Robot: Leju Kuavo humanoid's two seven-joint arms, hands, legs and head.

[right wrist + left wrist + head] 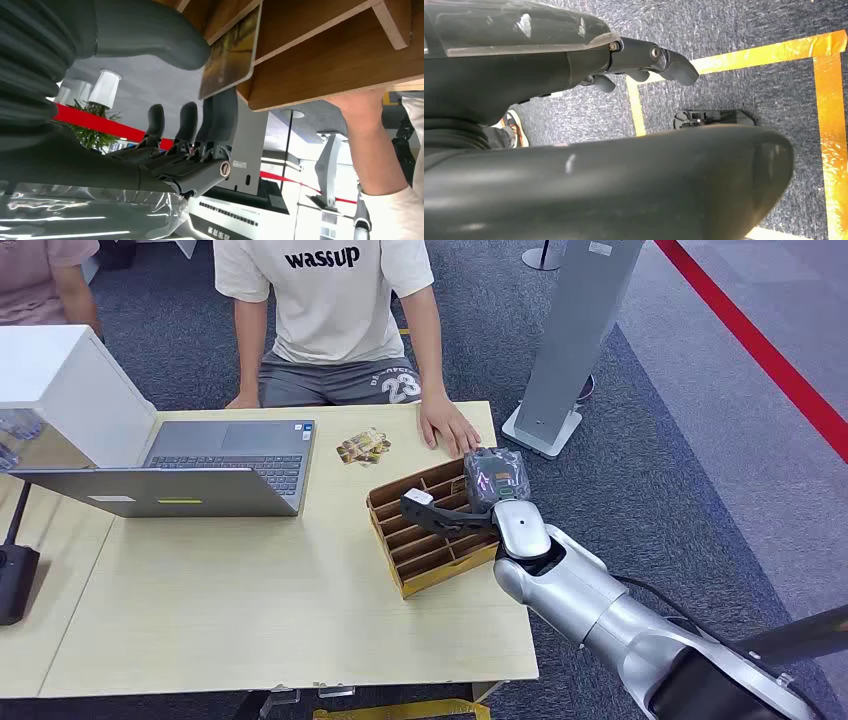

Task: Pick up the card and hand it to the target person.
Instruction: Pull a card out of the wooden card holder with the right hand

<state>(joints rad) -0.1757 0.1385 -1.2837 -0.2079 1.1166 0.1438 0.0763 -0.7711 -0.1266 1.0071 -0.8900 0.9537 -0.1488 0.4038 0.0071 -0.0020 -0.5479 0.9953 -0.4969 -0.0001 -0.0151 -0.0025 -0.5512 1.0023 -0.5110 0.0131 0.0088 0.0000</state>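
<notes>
Right hand (150, 90) at the rack (432, 530), pinching a card (231, 55).
The card sits between thumb and finger, partly in a slot; left hand (644, 60) hangs open, holding nothing.

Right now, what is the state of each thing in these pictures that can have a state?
laptop: open, on the table.
card: pinched by the right hand, partly inside the wooden slotted rack.
left hand: holds nothing, fingers extended, above the carpet.
loose cards: lying flat on the table.
person's hand: resting flat on the table edge.
</notes>
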